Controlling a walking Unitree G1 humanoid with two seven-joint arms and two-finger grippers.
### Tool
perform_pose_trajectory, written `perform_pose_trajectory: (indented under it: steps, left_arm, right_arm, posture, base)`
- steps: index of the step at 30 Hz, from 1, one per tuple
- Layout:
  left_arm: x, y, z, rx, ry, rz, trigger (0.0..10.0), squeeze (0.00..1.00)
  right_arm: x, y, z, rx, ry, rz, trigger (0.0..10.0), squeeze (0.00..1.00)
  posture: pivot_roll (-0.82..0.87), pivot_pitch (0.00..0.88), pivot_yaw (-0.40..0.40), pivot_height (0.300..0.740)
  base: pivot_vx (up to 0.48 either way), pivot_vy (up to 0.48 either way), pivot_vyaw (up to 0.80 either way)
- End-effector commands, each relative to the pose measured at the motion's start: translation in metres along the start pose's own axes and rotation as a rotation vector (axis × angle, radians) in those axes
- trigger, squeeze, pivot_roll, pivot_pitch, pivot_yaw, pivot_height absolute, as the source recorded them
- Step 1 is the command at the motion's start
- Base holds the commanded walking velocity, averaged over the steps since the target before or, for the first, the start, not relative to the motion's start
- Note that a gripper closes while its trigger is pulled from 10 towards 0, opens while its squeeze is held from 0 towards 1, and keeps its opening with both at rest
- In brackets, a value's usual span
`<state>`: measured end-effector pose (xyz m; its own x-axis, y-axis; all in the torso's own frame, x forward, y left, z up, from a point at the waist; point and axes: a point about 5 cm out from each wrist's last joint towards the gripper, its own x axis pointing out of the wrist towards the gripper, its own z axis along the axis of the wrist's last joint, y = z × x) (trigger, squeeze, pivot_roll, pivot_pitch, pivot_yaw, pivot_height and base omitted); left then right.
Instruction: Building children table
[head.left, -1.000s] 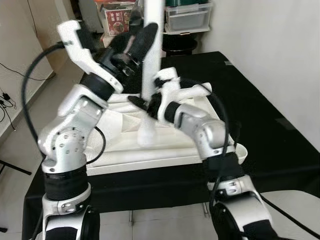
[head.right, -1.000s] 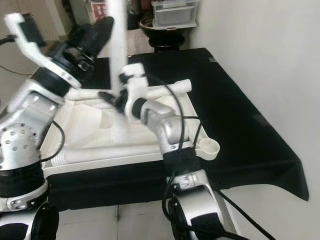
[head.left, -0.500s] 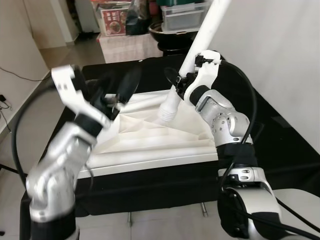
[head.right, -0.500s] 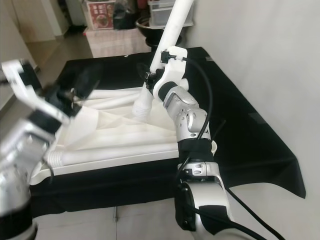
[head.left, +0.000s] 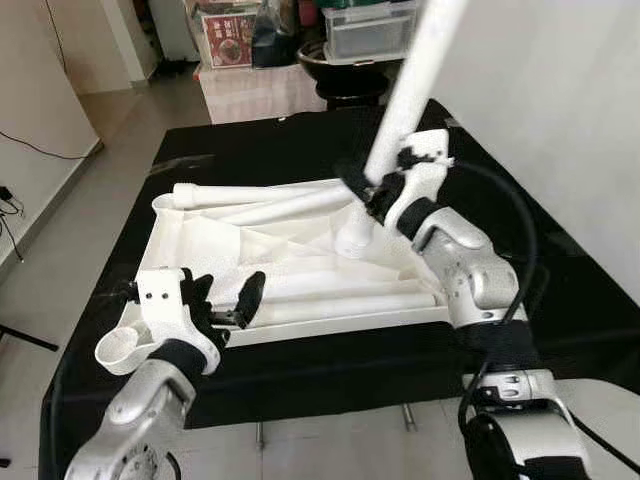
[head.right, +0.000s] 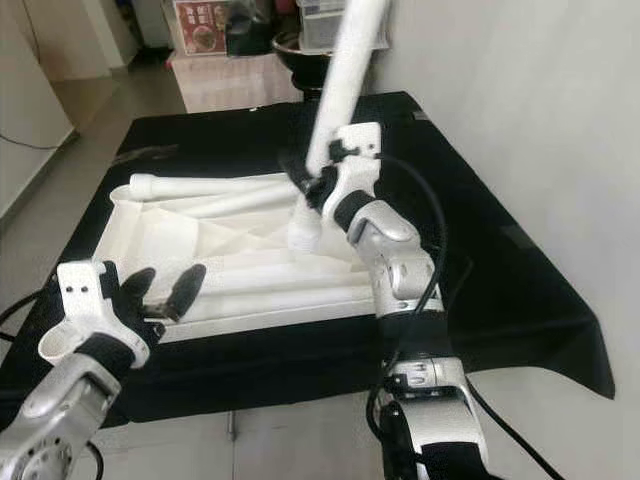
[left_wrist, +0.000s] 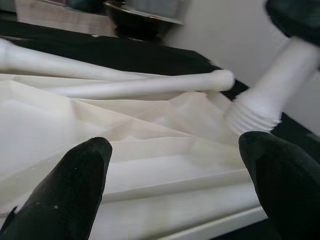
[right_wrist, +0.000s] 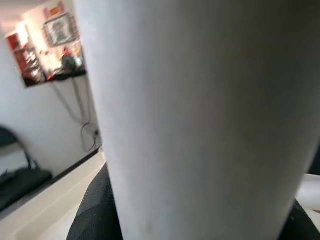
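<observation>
Left eye view, nearest first: the left gripper (head.left: 225, 300) hovers at 7 o'clock, just off the near edge of the white tabletop (head.left: 240, 255), its fingers spread apart and holding nothing. The left wrist view confirms both fingers (left_wrist: 70, 192) wide, looking across the tabletop's ribbed underside. The tabletop lies upside down on the black-draped table (head.left: 560, 300). Two loose white legs (head.left: 260, 200) lie along its far side, toward 11 o'clock.

At centre, toward 1 o'clock, the right gripper (head.left: 372, 190) clamps a third white leg (head.left: 405, 95), fingers closed around the shaft. This leg stands tilted, top leaning away toward 1 o'clock, its ribbed threaded end (left_wrist: 252, 117) over the tabletop. Whether that end touches the tabletop cannot be told, but the thread sits in no socket.

Assessment: the step in hand appears to be seating this leg. To do it well, the leg should be brought square to the tabletop before any turning, since a tilted start risks cross-threading. The free left gripper would do best pressing on the near edge, as the light tabletop may slide or rotate under torque.
</observation>
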<state>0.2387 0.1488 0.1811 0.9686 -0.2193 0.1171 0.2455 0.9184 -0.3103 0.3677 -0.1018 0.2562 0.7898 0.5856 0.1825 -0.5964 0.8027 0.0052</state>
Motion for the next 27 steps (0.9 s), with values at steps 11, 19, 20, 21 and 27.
perform_pose_trajectory:
  steps: [11,19,20,21,27]
  left_arm:
    - [-0.008,-0.016,-0.02,0.085,0.088,-0.073,10.0,0.0]
    - [-0.009,-0.023,-0.025,0.161,0.128,-0.103,10.0,0.0]
    - [-0.009,-0.023,-0.025,0.161,0.128,-0.103,10.0,0.0]
    - [-0.01,-0.023,-0.026,0.166,0.132,-0.108,10.0,0.0]
    - [-0.017,-0.027,-0.028,0.219,0.148,-0.127,10.0,0.0]
  right_arm:
    - [-0.007,0.016,0.0,-0.078,0.016,0.224,10.0,0.0]
    - [-0.004,0.013,0.008,-0.066,-0.004,0.252,10.0,0.0]
    - [-0.004,0.013,0.008,-0.066,-0.004,0.252,10.0,0.0]
    - [-0.003,0.014,0.007,-0.068,0.001,0.264,10.0,0.0]
    - [0.005,0.023,0.007,-0.104,-0.008,0.426,10.0,0.0]
  posture:
    - [-0.06,0.109,0.046,0.74]
    - [-0.06,0.127,0.038,0.74]
    - [-0.06,0.127,0.038,0.74]
    - [-0.06,0.127,0.038,0.74]
    - [-0.05,0.161,0.033,0.74]
  base:
    - [0.0,-0.381,0.0]
    - [0.0,0.0,0.0]
    - [0.0,0.0,0.0]
    - [0.0,0.0,0.0]
    - [0.0,0.0,0.0]
